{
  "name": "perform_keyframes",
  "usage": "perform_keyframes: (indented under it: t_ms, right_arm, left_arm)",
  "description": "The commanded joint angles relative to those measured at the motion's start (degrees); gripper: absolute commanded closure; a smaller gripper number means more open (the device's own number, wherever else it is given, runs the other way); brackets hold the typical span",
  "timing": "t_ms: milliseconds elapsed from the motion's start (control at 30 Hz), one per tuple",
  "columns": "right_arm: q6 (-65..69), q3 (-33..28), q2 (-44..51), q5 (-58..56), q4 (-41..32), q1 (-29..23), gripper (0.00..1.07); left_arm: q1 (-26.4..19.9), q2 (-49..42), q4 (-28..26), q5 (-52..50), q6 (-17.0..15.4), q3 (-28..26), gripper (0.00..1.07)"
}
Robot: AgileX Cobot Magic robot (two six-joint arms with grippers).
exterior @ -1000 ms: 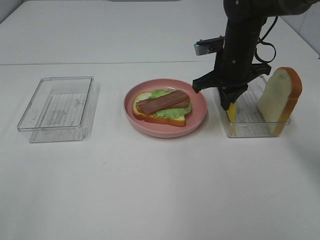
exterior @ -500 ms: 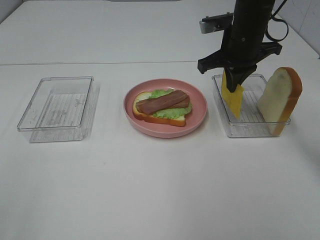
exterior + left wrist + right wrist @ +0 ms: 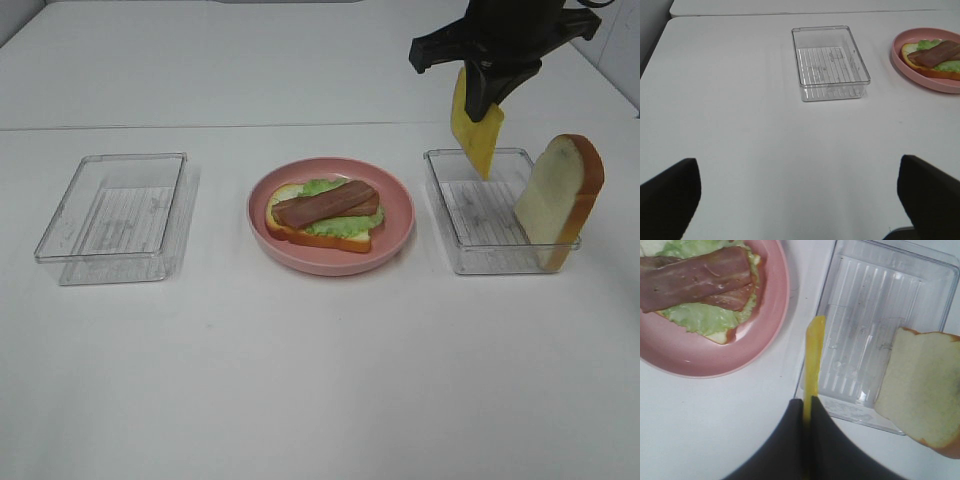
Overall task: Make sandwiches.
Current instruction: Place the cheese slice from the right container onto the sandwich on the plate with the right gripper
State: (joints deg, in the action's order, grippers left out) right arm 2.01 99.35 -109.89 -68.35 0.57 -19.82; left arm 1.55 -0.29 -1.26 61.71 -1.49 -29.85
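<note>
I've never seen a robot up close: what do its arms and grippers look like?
Both grippers are matte black with no visible markings. The right gripper has a wide black crossbar above two tapering fingers. The left gripper shows only two blunt black fingertips.

An open-faced toy sandwich (image 3: 325,215) lies flat on the pink plate (image 3: 397,232): one white bread slice (image 3: 284,222) with orange-brown crust, green lettuce (image 3: 338,226) spread over it, two brown bacon strips (image 3: 327,203) overlapping on top. The yellow cheese slice (image 3: 477,135) hangs on edge, pinched by the right gripper (image 3: 480,95), in the air over the clear tray (image 3: 480,262) beside the plate. A second bread slice (image 3: 558,195) stands upright and tilted at that tray's right end.
</note>
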Motion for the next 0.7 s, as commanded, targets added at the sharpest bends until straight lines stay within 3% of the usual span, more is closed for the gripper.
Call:
perform_keyframes:
  t_ms: [33, 400, 700]
  right_arm:
    - [-2.0, 0.2, 0.7, -0.1, -3.0, 0.1, 1.07]
    - [-4.5, 0.2, 0.7, 2.2, -11.9, -0.1, 1.07]
    - [-4.5, 0.2, -0.6, 9.1, -12.9, -7.1, 1.07]
  left_arm:
    - [-0.1, -0.3, -0.1, -0.2, 0.1, 0.1, 0.06]
    - [-0.1, -0.3, -0.1, -0.2, 0.1, 0.1, 0.06]
    - [-0.1, -0.3, -0.1, -0.2, 0.1, 0.1, 0.06]
